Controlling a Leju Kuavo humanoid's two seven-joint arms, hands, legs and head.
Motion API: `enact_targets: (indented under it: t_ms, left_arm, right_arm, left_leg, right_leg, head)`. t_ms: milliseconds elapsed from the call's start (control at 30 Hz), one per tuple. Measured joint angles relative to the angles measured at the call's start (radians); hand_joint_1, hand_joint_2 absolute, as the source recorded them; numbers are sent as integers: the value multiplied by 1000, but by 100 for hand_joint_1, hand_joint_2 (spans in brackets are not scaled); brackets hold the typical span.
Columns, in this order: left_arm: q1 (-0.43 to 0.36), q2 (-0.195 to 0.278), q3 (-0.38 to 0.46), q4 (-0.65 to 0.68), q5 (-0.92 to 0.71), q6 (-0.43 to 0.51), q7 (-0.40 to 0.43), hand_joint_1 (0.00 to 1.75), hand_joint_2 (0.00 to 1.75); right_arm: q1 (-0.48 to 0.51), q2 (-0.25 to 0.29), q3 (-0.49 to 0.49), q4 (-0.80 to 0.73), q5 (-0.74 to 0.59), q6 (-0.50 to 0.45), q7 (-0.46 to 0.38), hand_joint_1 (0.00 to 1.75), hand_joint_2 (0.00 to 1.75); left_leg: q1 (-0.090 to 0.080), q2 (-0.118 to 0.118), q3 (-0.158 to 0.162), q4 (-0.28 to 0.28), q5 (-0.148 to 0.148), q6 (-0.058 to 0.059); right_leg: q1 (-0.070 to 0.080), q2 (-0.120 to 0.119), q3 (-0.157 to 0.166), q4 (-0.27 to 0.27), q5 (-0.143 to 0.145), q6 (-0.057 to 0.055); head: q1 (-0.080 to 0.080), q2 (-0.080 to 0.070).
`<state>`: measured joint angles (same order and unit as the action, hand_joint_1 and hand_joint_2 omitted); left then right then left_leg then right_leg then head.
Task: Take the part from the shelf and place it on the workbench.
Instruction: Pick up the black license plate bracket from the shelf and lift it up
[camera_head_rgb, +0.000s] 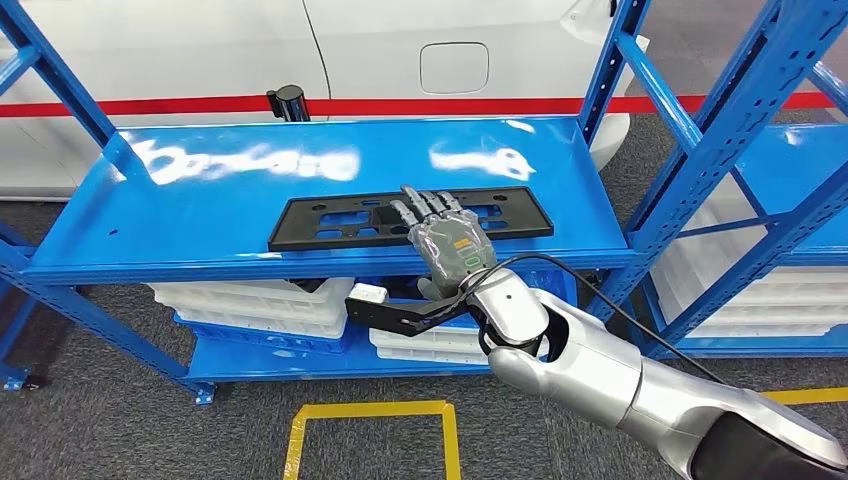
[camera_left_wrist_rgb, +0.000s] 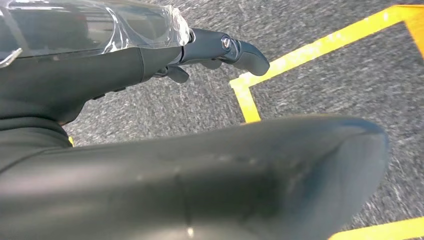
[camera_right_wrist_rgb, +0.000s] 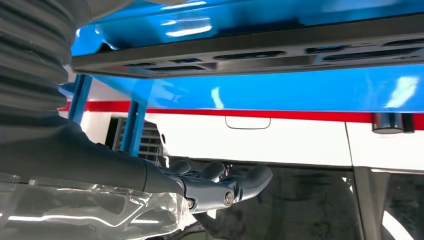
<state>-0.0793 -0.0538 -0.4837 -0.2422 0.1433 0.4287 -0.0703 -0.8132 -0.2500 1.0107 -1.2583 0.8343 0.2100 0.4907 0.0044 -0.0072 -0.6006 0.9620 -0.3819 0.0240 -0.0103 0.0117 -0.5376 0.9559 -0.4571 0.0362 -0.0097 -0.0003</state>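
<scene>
Nearest us, our left hand (camera_left_wrist_rgb: 220, 52) hangs over grey carpet (camera_left_wrist_rgb: 325, 85) with yellow floor tape (camera_left_wrist_rgb: 320, 47); fingers loosely curled, nothing seen in them, but we cannot tell whether they're closed or slack.

Our right arm (camera_head_rgb: 620, 375) reaches up from lower right to the blue shelf (camera_head_rgb: 200, 215). Right hand (camera_head_rgb: 445, 235) is flat, palm down, fingers (camera_head_rgb: 425, 205) straight and slightly apart, holding nothing. They reach across to the far long edge of the black part (camera_head_rgb: 330, 222), right of its middle; actual contact unclear from the head view. In the right wrist view the fingers (camera_right_wrist_rgb: 215, 180) look extended and unclenched, with the part (camera_right_wrist_rgb: 250, 55) a long dark bar across the shelf board.

The part lies flat, lengthwise along the shelf, close to the front lip. Open blue surface behind it and to its left. Blue uprights (camera_head_rgb: 690, 150) stand to the right of the hand.

Below the shelf: white crates (camera_head_rgb: 260, 300). Farthest back, a white car (camera_head_rgb: 400, 50) with a red stripe.
</scene>
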Motion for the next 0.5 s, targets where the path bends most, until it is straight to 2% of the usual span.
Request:
enact_targets:
  t_ms: [67,100,133,200,233,267,300,367,400,433,500]
  left_arm:
    - [0,0,0,0,3,1,1,0,0]
    - [0,0,0,0,3,2,1,0,0]
    - [0,0,0,0,3,2,1,0,0]
    - [-1,1,-1,0,4,4,1,0,0]
    - [0,1,-1,0,6,4,2,0,0]
    - [1,1,-2,0,7,4,2,0,0]
    - [1,1,-3,0,9,4,2,0,0]
    - [2,1,-5,0,10,4,3,0,0]
    - [2,1,-6,0,11,4,3,0,0]
    - [1,0,-7,0,12,5,3,0,0]
    - [1,0,-10,0,14,5,3,0,0]
  right_arm:
    - [0,-1,-1,1,4,-2,7,0,175]
    - [-1,-2,-2,2,5,-3,11,0,175]
    - [-1,-3,-3,3,7,-4,14,0,175]
    - [3,-5,-4,5,10,-4,19,0,175]
    - [8,-6,-4,7,11,-4,21,0,175]
    - [11,-7,-4,8,12,-4,23,0,175]
    - [13,-9,-4,9,12,-4,24,0,175]
    - [14,-11,-7,11,12,-4,26,0,175]
    - [14,-13,-9,12,12,-4,27,0,175]
    - [14,-13,-10,12,12,-4,28,0,175]
    - [15,-14,-12,14,12,-5,29,0,175]
  left_leg:
    - [0,0,6,-3,-2,17]
    - [1,0,10,-6,-3,24]
    - [2,1,15,-7,-5,31]
    - [-1,2,20,-7,-11,41]
    - [-3,1,23,-7,-14,44]
    - [-5,1,27,-7,-18,45]
    - [-7,0,33,-7,-22,46]
    - [-9,-3,47,-7,-32,43]
    - [-13,-3,52,-6,-38,40]
    - [-13,-3,54,-6,-43,36]
    - [-13,-2,53,-5,-49,26]
  right_leg:
    - [-3,-1,0,10,-11,10]
    - [-4,-2,-10,36,-26,14]
    - [-5,-2,-34,88,-51,16]
    - [-4,-2,-114,235,-109,17]
    - [-4,-2,-152,295,-123,17]
    - [-4,-2,-172,317,-116,16]
    - [-3,-2,-172,297,-90,13]
    - [0,-3,-117,156,-4,1]
    - [4,-5,-86,85,27,-5]
    - [7,-7,-64,35,45,-10]
    - [13,-8,-52,6,46,-15]
  head:
    - [0,0]
    - [1,0]
    - [2,0]
    - [3,0]
    - [3,0]
    - [3,0]
    - [3,0]
    - [4,0]
    - [3,0]
    - [3,0]
    - [1,0]
